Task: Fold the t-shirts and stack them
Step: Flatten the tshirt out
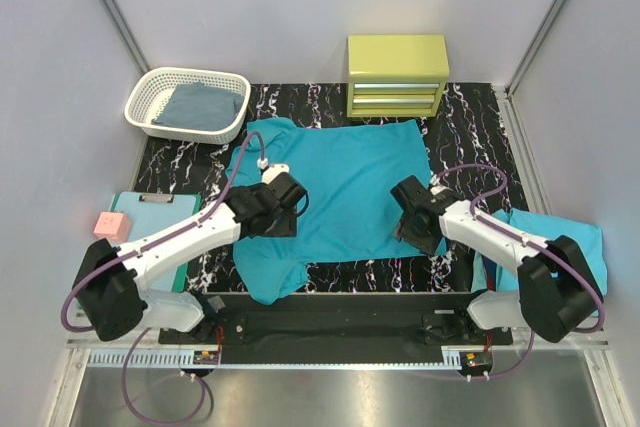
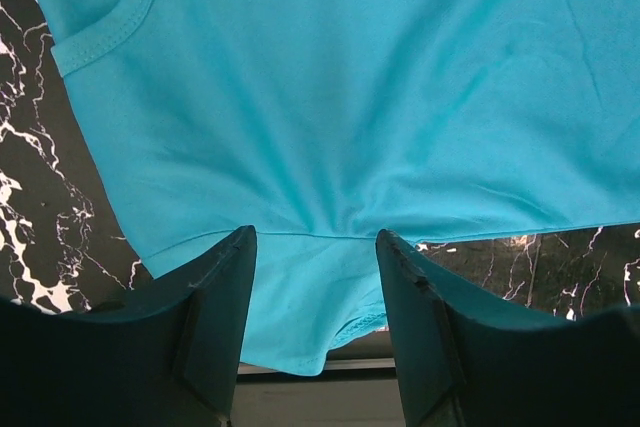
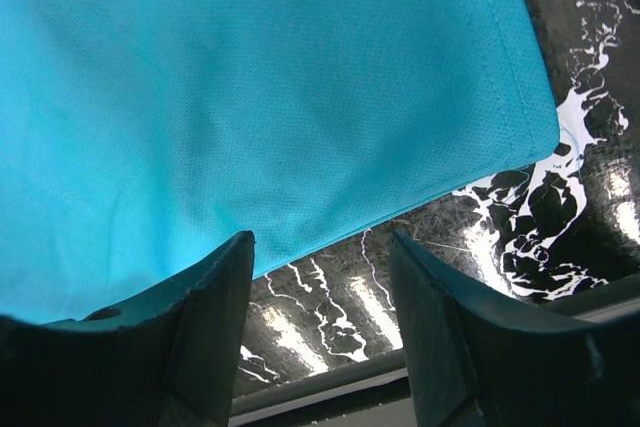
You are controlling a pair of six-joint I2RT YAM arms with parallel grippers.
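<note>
The teal-turquoise cloth t-shirt point(image 1: 345, 182) is spread flat on the black marbled table point(image 1: 470, 117). A lighter turquoise t-shirt point(image 1: 585, 247) is partly hidden behind the right arm. The left gripper point(image 2: 315, 247) and right gripper point(image 3: 320, 247) are held spread over the teal hem, nothing pinched; contact cannot be told.

Teal-turquoise t-shirt point(image 1: 350, 187) on black white-veined marble mat point(image 1: 470, 117), yellow-green drawer box point(image 1: 397, 75), white basket point(image 1: 143, 107), pink block point(image 1: 112, 226).
</note>
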